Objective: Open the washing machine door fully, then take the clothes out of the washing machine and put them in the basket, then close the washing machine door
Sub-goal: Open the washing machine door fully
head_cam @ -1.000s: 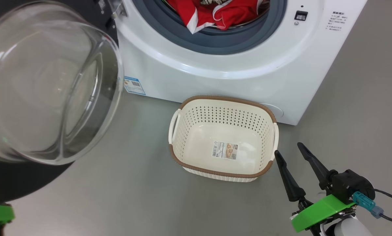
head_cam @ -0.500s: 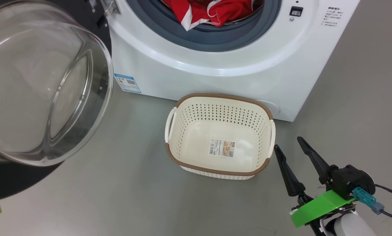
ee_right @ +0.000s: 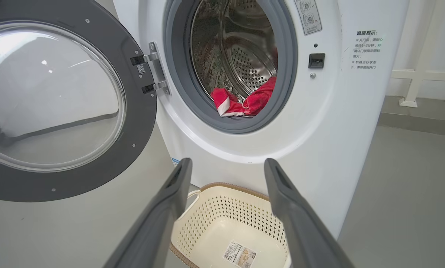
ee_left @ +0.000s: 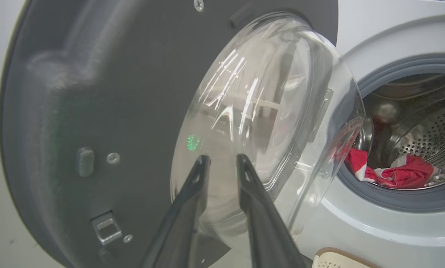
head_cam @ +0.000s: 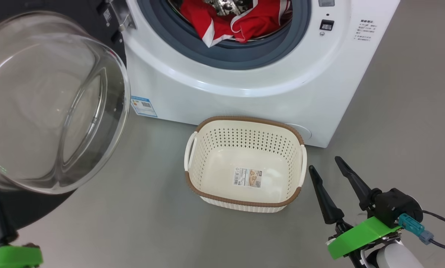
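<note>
Trouble, as I judge it, starts with the washing machine door point(head_cam: 51, 104). It hangs swung out to my left with its glass bowl point(ee_left: 267, 111) bulging toward me. My left end effector point(ee_left: 221, 160) points at that bowl, its fingers point(ee_left: 185, 208) narrowly apart with nothing between them; I cannot tell whether they touch the glass. If the door is not at its stop, a careless brush from that arm could swing it across the mouth of the drum point(ee_right: 245, 56), into the path of whichever arm reaches in. The clothes point(head_cam: 241, 22) lie at the front of the drum, a red fold with white trim draped onto the grey rubber ring point(head_cam: 222, 56). Pinching only that fold could let the rest slip free, and dragging it over the ring could snag it. The basket point(head_cam: 248, 120) stands on the floor point(head_cam: 133, 208) just in front of the washing machine point(head_cam: 245, 93), below the drum, bare but for its paper label point(head_cam: 247, 177). My right end effector point(head_cam: 325, 163) hovers spread wide and empty just beside the basket's right handle point(head_cam: 303, 163). A low swing from there could knock the light basket aside, and the garment would then land on the floor.
</note>
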